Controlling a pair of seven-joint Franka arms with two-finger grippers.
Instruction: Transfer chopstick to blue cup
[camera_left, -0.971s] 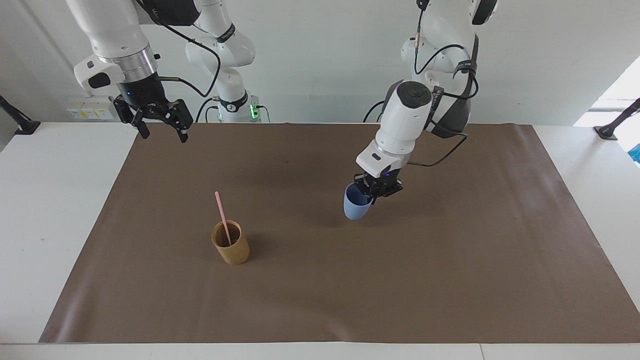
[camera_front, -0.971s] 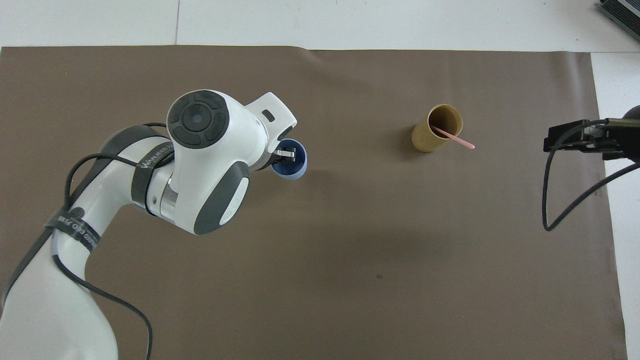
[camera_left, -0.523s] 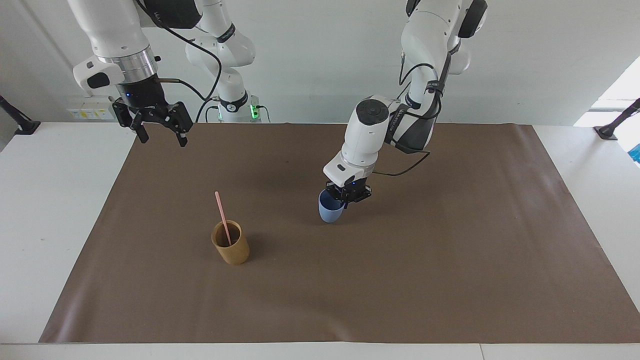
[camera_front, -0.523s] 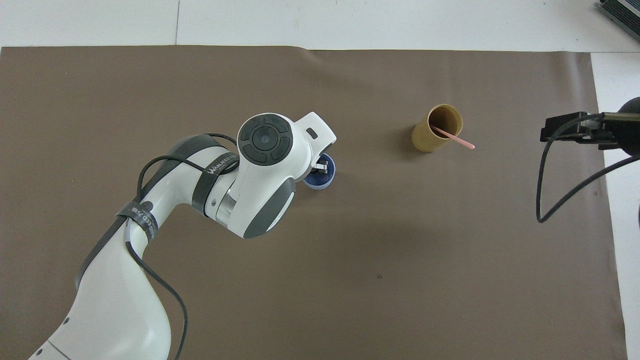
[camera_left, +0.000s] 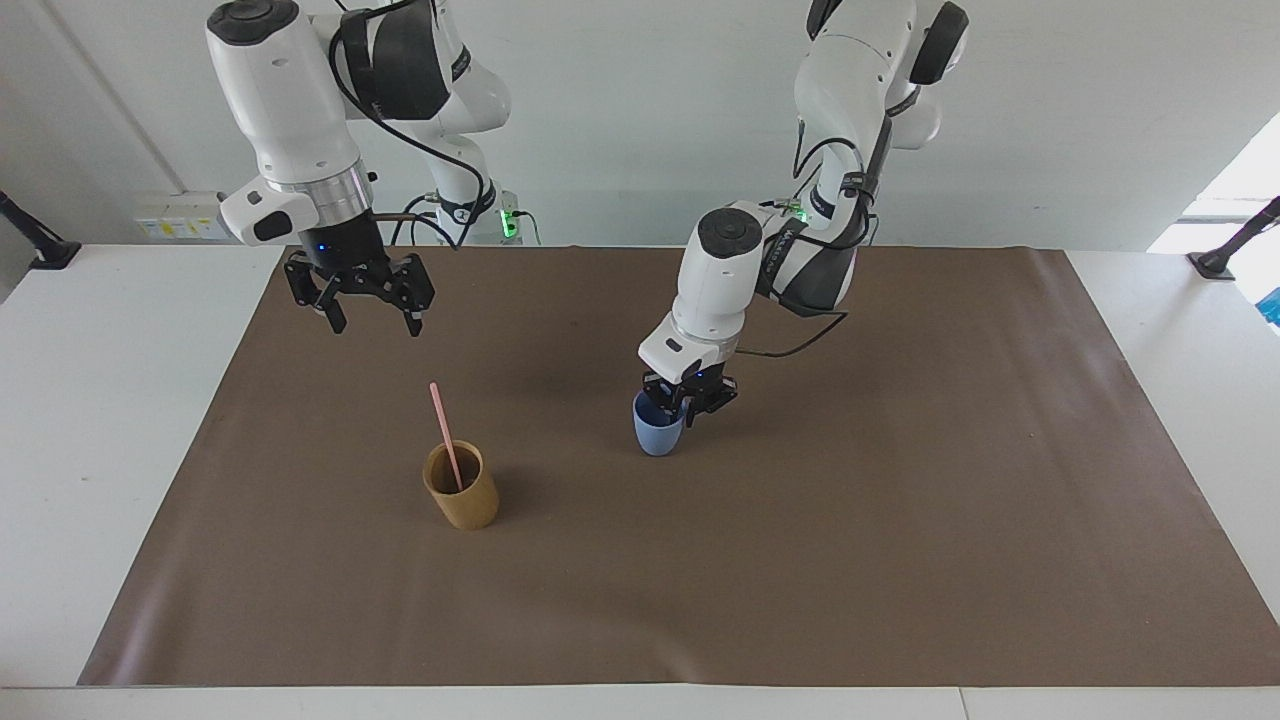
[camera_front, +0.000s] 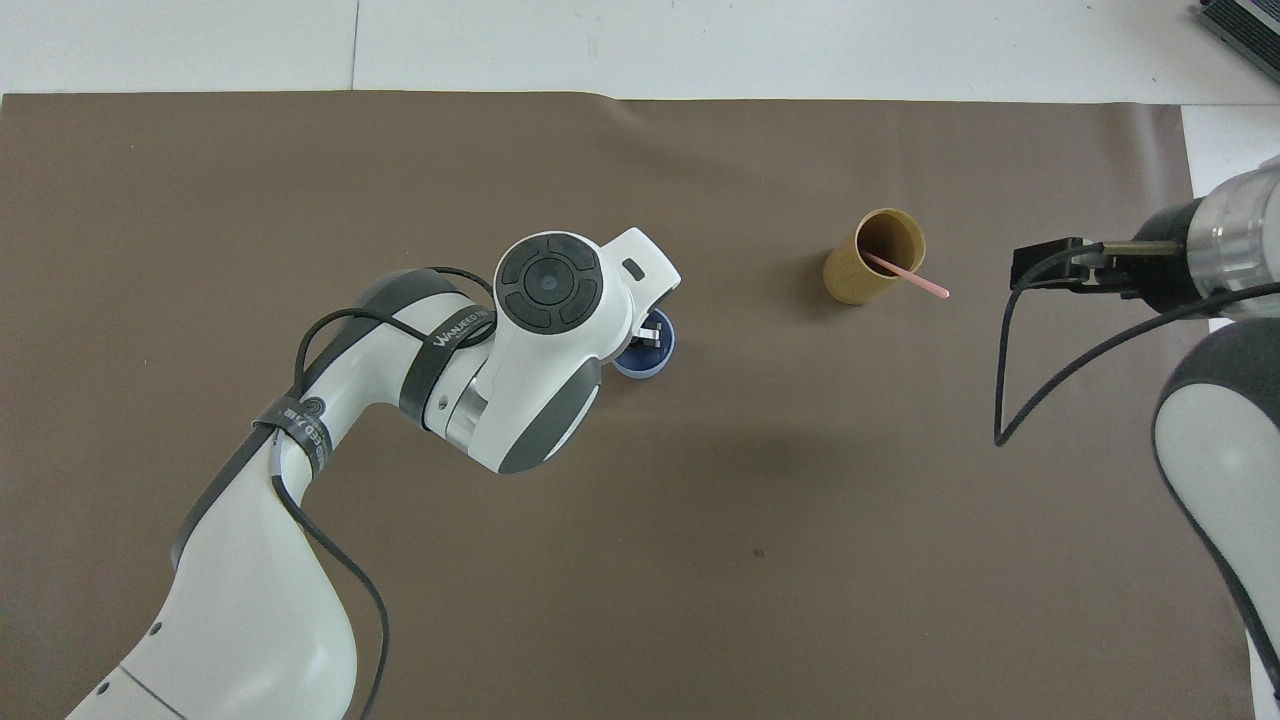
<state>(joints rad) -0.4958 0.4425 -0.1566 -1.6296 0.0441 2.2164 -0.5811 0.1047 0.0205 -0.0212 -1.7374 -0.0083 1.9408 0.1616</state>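
The chopstick (camera_left: 444, 434) leans in the tan cup (camera_left: 462, 489), tip toward twelve o'clock in the facing view. The blue cup (camera_left: 657, 433) stands at two o'clock of it on the brown mat (camera_left: 900, 520) covering the counter (camera_left: 90, 400), the left gripper (camera_left: 687, 410) at its rim, bent arm angled down, its fingers' grasp unclear. The right gripper (camera_left: 368, 313) hangs over the mat, fingers spread.

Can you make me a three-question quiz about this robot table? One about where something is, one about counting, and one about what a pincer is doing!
1. Where is the chopstick?
A. In the brown cup
B. In the blue cup
C. Flat on the mat

2. How many cups stand on the mat?
A. One
B. Two
C. Four

3. What is the right pincer doing?
A. Squeezing the chopstick
B. Hanging open and empty
C. Lifting the brown cup

Answers:
1 A, the pink stick leans out of the brown cup.
2 B, only the brown cup and the blue cup show; the left pincer is at the blue cup's rim.
3 B, its fingers are spread apart with nothing between them.
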